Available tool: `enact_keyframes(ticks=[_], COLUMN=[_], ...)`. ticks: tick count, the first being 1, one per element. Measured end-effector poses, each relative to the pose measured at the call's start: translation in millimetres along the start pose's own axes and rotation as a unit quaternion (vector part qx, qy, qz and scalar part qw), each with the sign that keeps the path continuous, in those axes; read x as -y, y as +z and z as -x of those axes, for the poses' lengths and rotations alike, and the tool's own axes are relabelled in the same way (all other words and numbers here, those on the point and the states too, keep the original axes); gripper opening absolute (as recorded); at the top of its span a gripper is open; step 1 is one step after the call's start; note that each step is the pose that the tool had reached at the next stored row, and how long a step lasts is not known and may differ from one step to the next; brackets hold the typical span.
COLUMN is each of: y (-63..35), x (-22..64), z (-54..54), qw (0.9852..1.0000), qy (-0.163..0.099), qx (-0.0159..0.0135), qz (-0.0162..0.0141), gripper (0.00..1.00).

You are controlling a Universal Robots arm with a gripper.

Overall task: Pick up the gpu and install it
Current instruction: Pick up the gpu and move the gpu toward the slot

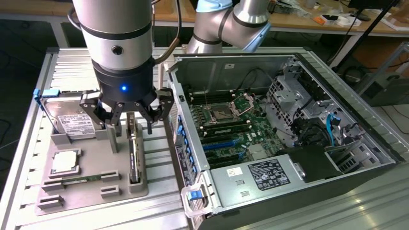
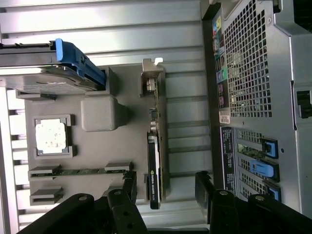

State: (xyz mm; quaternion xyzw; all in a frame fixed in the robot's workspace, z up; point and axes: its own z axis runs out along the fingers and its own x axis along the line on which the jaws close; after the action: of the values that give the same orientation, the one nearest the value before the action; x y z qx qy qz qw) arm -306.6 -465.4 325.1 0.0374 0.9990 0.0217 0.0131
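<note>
The gpu (image 2: 155,146) stands edge-on in the grey holder tray (image 2: 97,156), one end between the gripper's (image 2: 165,187) spread fingers and clear of both. A processor chip (image 2: 49,136), memory stick (image 2: 80,171) and hard drive (image 2: 44,73) sit nearby.

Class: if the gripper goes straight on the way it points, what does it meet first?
Probably the gpu, standing on edge in the grey holder below the open gripper. The wrist view shows it lined up between the fingers; depth is unclear.
</note>
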Motion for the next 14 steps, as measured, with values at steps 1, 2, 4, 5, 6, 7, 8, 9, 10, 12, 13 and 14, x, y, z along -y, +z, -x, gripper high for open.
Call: enact_keyframes(ticks=[1,2,4,5,6,7,8,9,10,12,13,14], y=[0.3,0.5,1.1,1.4,1.8,1.9,2.2,2.4,2.6,3.0,3.2,3.6], x=[0.0,0.0,0.1,0.1,0.1,0.1,0.1,0.1,0.1,0.1,0.1,0.2], z=[0.0,0.0,0.0,0.0,0.0,-0.1,-0.1,-0.1,-0.1,-0.1,-0.1,-0.1], qw=[1.0,1.0,1.0,1.0,1.0,1.0,1.0,1.0,1.0,1.0,1.0,1.0], qy=[0.0,0.0,0.0,0.0,0.0,0.0,0.0,0.0,0.0,0.0,0.0,0.0], qx=[0.0,0.0,0.0,0.0,0.0,0.0,0.0,0.0,0.0,0.0,0.0,0.0], qz=[0.0,0.0,0.0,0.0,-0.0001,-0.0001,0.0,0.0,0.0,0.0,0.0,0.0], gripper=[0.6,0.6,0.6,0.6,0.6,0.6,0.6,0.6,0.6,0.6,0.6,0.6])
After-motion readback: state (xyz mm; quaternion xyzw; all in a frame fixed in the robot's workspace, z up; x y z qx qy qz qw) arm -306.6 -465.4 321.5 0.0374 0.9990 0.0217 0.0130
